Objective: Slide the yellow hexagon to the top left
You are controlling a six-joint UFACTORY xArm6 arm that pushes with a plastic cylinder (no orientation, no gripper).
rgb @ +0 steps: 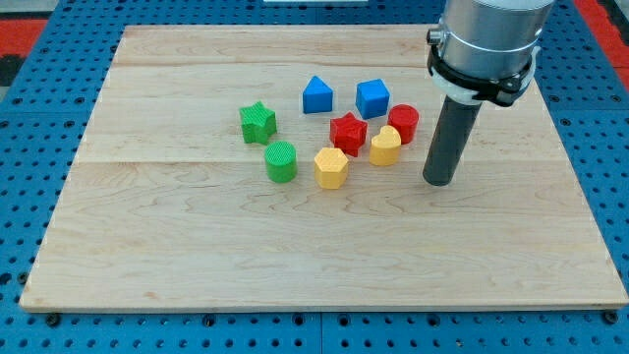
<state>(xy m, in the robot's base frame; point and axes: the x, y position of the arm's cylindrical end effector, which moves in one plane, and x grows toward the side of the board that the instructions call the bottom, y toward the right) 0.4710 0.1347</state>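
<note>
Yellow hexagon (331, 167) sits near the middle of the wooden surface (197, 256), nearest the view's bottom of the cluster. Green cylinder (280, 161) just beside it on the view's left; second yellow block (385, 146), heart-shaped, close on its right. My tip (440, 182) rests on the surface well to the right of both, apart from every block. No gripper on this rig, so no open or closed state to record.

Behind: red star (348, 131) almost touching the hexagon's far side, red cylinder (403, 123), green star (257, 122). Farthest: blue triangular block (316, 95), blue cube (372, 97).

Judgement: approach from the hexagon's lower right, passing below the second yellow block. A straight push up-left risks snagging green cylinder, green star and red star; thread the gap between the greens and the red star, correcting often.
</note>
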